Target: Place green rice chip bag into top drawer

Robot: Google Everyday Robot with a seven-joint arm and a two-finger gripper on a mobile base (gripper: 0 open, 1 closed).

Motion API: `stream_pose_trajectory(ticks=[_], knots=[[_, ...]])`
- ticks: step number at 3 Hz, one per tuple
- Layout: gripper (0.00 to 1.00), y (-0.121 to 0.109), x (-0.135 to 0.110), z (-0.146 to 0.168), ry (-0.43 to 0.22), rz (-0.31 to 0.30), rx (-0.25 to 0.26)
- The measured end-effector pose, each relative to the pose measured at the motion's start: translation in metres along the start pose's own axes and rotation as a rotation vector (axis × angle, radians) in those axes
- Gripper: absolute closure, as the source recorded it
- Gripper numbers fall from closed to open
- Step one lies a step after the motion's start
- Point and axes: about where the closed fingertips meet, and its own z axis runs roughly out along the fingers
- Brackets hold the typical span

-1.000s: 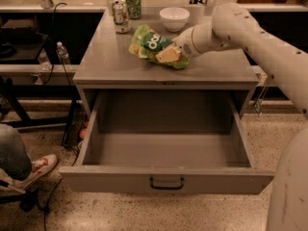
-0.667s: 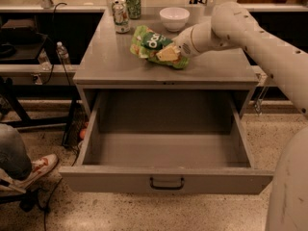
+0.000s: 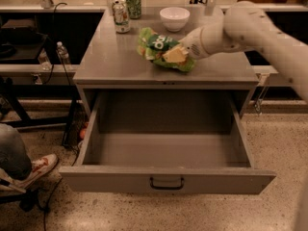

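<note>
The green rice chip bag (image 3: 161, 47) is light green with a dark green round logo and orange chip pictures. It sits just above the grey tabletop (image 3: 115, 61), right of centre. My gripper (image 3: 177, 55) comes in from the right on a white arm and is shut on the bag's right part, one tan fingertip in plain view on the crumpled foil. The top drawer (image 3: 166, 179) is pulled fully open below the table, grey, with a small dark centre handle. Its inside is empty.
Two drink cans (image 3: 121, 17) (image 3: 133, 3) stand at the table's back left. A white bowl (image 3: 174, 18) sits at the back centre. A seated person's leg and shoe (image 3: 29, 170) are at the lower left. A water bottle (image 3: 62, 53) stands on a side shelf.
The bag, held in my gripper, has barely moved; it stays over the same part of the tabletop. The drawer is open as before.
</note>
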Motion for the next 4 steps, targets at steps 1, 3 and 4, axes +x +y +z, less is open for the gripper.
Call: stream_pose_trajectory(ticks=[1, 3, 4], knots=[[1.0, 0.004, 0.006, -0.098, -0.035, 0.02, 0.061], [1.0, 0.005, 0.003, -0.15, -0.043, 0.016, 0.122], [1.0, 0.027, 0.017, -0.17, -0.042, 0.03, 0.129]])
